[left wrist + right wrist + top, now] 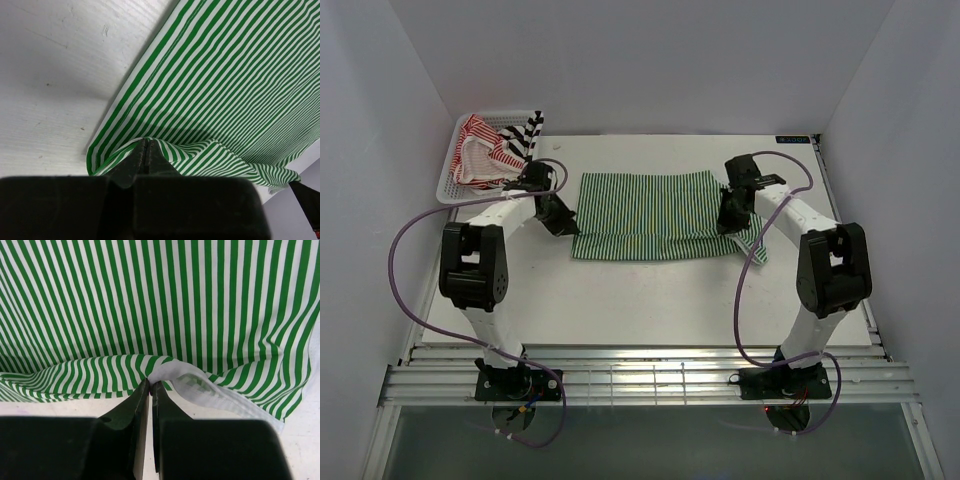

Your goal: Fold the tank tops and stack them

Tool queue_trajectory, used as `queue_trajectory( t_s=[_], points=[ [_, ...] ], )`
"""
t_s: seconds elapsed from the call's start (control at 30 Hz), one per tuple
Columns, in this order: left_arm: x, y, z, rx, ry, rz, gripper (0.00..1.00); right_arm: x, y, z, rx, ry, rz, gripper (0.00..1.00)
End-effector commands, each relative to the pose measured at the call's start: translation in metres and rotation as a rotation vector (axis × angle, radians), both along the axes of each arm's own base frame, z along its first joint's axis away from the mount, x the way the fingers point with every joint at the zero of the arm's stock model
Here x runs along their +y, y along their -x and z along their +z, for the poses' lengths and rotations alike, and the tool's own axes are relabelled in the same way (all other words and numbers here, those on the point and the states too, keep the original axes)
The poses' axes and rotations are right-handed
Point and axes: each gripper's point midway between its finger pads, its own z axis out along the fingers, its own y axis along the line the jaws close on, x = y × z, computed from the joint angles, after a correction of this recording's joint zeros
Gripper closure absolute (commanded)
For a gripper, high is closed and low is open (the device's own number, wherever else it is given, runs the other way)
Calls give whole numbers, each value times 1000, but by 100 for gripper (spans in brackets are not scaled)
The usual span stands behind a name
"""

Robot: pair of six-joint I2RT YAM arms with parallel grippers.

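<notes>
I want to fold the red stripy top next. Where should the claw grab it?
Come straight down from above and pinch a raised fold of the red-and-white top. It lies bunched in the basket, whose walls would probably block any sideways approach.

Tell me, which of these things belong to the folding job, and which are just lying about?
Part of the job: green-and-white tank top, pinched by left gripper and right gripper; red-and-white tank top; black-and-white tank top.

Just lying about: white mesh basket holding those two; purple cables; table.
</notes>
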Motion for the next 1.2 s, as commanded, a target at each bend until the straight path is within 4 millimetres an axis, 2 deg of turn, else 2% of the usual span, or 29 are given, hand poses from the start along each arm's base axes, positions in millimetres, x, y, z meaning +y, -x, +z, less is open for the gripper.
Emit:
queue_trajectory(
  t_s=[0.0,0.13,0.27,0.33,0.37,0.43,0.5,0.53,0.57,0.6,0.63,0.7,0.73,0.8,0.83,0.87,0.9,0.93,0.97,1.0,1.03,1.07,1.1,1.13,1.17],
  points=[
    [4,-21,12,-50,-16,34,100,-6,-21,11,-36,1,-16,92],
    [6,-28,5,-26,-29,58,100,-10,-34,2,-12,13,-27,90],
    [8,-36,-1,-15,-44,76,100,-16,-45,-4,1,35,-30,82],
    [10,-41,0,-26,-54,90,93,-17,-51,-7,1,41,-34,79],
    [10,-44,1,-38,-53,97,89,-20,-55,-7,0,49,-41,74],
    [10,-54,9,-79,-55,97,63,-22,-64,-8,-7,58,-35,69],
    [10,-63,18,-115,-61,86,42,-30,-71,-6,-12,68,-35,59],
    [10,-64,20,-122,-62,82,25,-32,-78,-1,-25,74,-32,51],
    [10,-66,23,-131,-64,76,18,-39,-80,1,-26,80,-33,46],
    [10,-66,26,-139,-64,68,8,-40,-82,5,-34,82,-18,42],
    [10,-66,30,-150,-63,67,2,-43,-84,13,-53,90,-2,33],
    [8,-64,34,-158,-56,54,2,-46,-84,23,-80,102,35,22],
    [6,-61,37,-162,-50,47,2,-47,-84,37,-117,106,51,19],
    [2,-56,40,-165,-46,28,2,-47,-75,43,-129,113,94,9],
    [-3,-51,37,-158,-45,12,2,-47,-71,60,-171,104,100,2],
    [-7,-48,41,-166,-44,2,2,-45,-59,54,-155,87,131,8],
    [-10,-44,41,-165,-47,-7,2,-43,-52,57,-163,71,147,10],
    [-18,-38,38,-158,-51,-29,2,-34,-44,73,-203,21,180,10],
    [-22,-34,40,-162,-51,-40,2,-32,-35,72,-200,8,196,10],
    [-25,-31,40,-162,-52,-48,2,-31,-16,55,-155,-7,210,10],
    [-33,-27,39,-158,-53,-67,2,-29,-8,63,-185,-24,228,10],
    [-35,-22,36,-153,-55,-74,2,-24,2,58,-175,-49,252,10],
    [-38,-19,34,-145,-56,-82,2,-25,20,40,-133,-55,256,10],
    [-43,-16,33,-146,-55,-96,2,-17,24,45,-170,-96,284,10],
    [-46,-14,31,-140,-55,-101,2,-15,31,39,-162,-112,299,10]
  ],
)
